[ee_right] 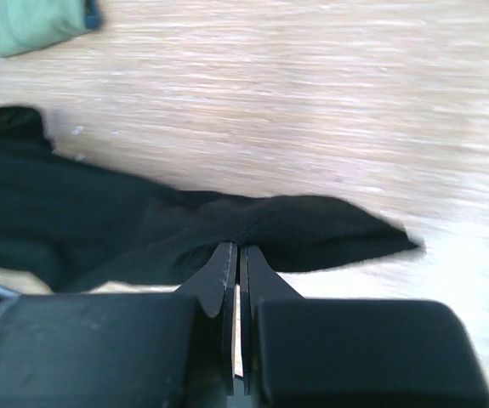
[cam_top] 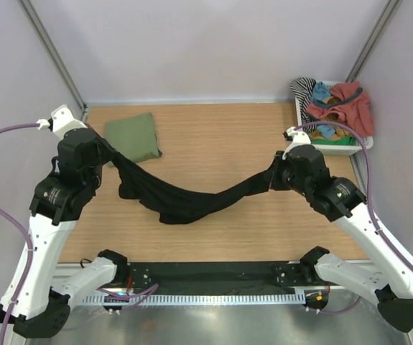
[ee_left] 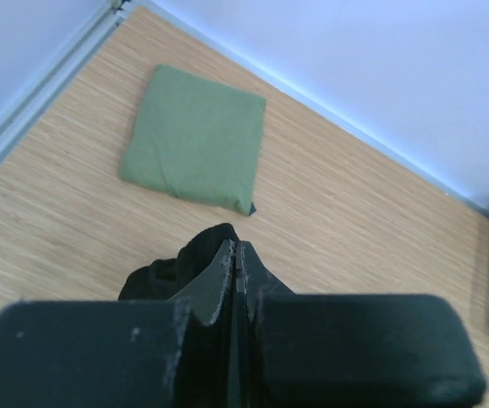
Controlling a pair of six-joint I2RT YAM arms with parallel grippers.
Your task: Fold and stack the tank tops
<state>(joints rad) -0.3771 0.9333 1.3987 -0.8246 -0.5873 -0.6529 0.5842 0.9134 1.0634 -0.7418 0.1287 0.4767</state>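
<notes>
The black tank top (cam_top: 184, 201) hangs stretched between my two grippers and sags in the middle just above the table. My left gripper (cam_top: 113, 154) is shut on its left end, where bunched black cloth (ee_left: 195, 253) shows at the closed fingertips (ee_left: 227, 255). My right gripper (cam_top: 272, 176) is shut on the right end, pinching an edge of the black fabric (ee_right: 142, 225) at its tips (ee_right: 227, 255). The olive green tank top (cam_top: 131, 136) lies folded into a neat square at the back left of the table, also in the left wrist view (ee_left: 195, 140).
A white bin (cam_top: 350, 149) at the back right corner holds a heap of red, teal and striped garments (cam_top: 339, 104). Grey walls and a metal frame enclose the wooden tabletop (cam_top: 213, 133). The arm bases sit along the near edge.
</notes>
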